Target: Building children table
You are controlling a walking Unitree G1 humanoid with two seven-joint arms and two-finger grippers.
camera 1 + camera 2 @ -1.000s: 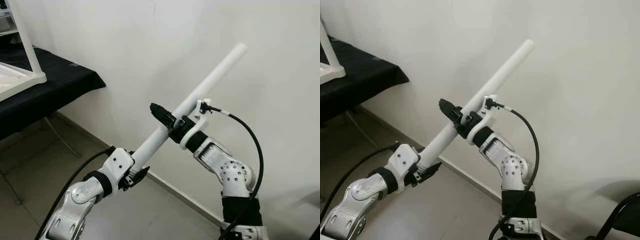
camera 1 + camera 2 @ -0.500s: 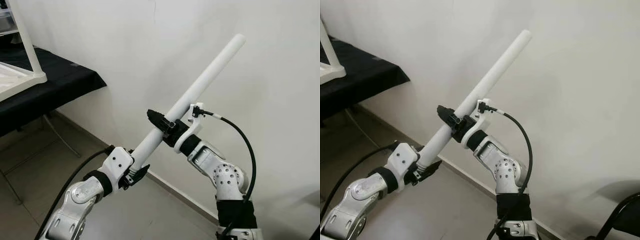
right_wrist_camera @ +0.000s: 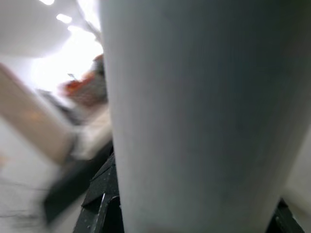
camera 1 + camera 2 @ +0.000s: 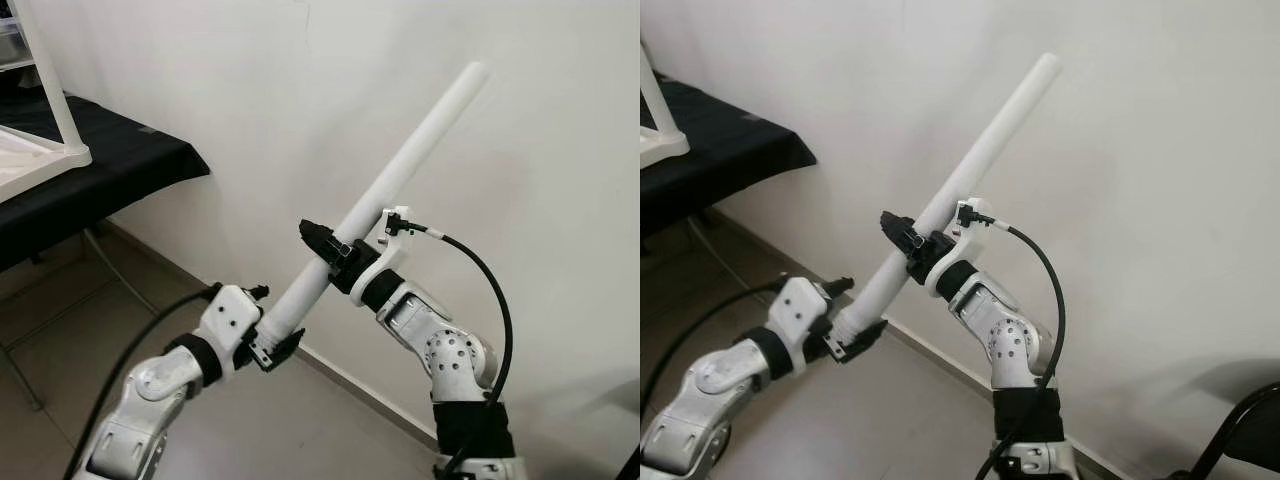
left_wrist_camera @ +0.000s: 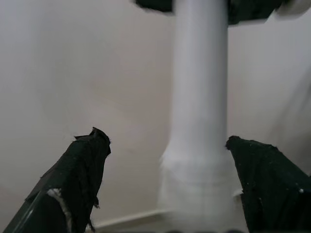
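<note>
1. A white table leg [image 4: 385, 190] is held in the air before the wall, so assembly seems under way.
2. Nearest, the left end effector [image 4: 268, 347] sits at the leg's lower end; the wrist view shows its fingers [image 5: 77, 170] spread wide beside it.
3. Farther up, the right end effector [image 4: 325, 245] is clamped round the leg's middle.
4. Far left, a white frame [image 4: 45, 150] on the black-draped worktop [image 4: 130, 160] is cut off; its role is unclear.
</note>
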